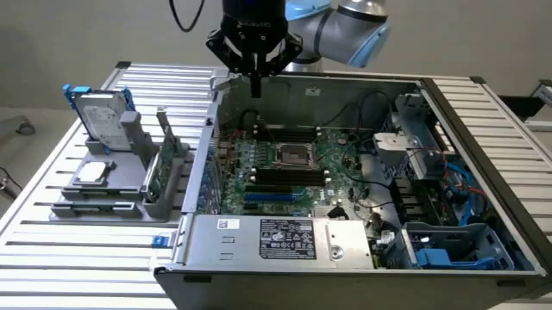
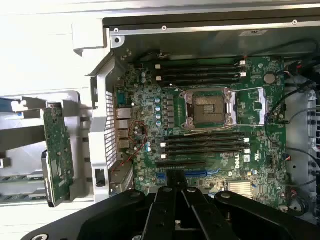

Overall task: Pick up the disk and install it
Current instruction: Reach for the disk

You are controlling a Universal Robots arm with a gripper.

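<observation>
disk (image 1: 100, 121) stands in rack (image 1: 110, 208) beside the computer case (image 1: 345, 287).

The rounded silver-grey arm (image 1: 337, 26) has pale blue plastic caps at its joints, with a thin black cable (image 1: 185, 30) looping nearby. Its matte black gripper (image 1: 255, 87) bears small white lettering, and its slim linkage fingers (image 2: 165, 205) are pinned with round silvery screws.

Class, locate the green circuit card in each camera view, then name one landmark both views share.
Exterior view: the green circuit card stands on edge in the grey holder, at the exterior view's left of the computer case.
Wrist view: the green circuit card stands outside the case's perforated side wall, across it from the motherboard.
Shared landmark: the CPU socket at the motherboard's centre.
</observation>
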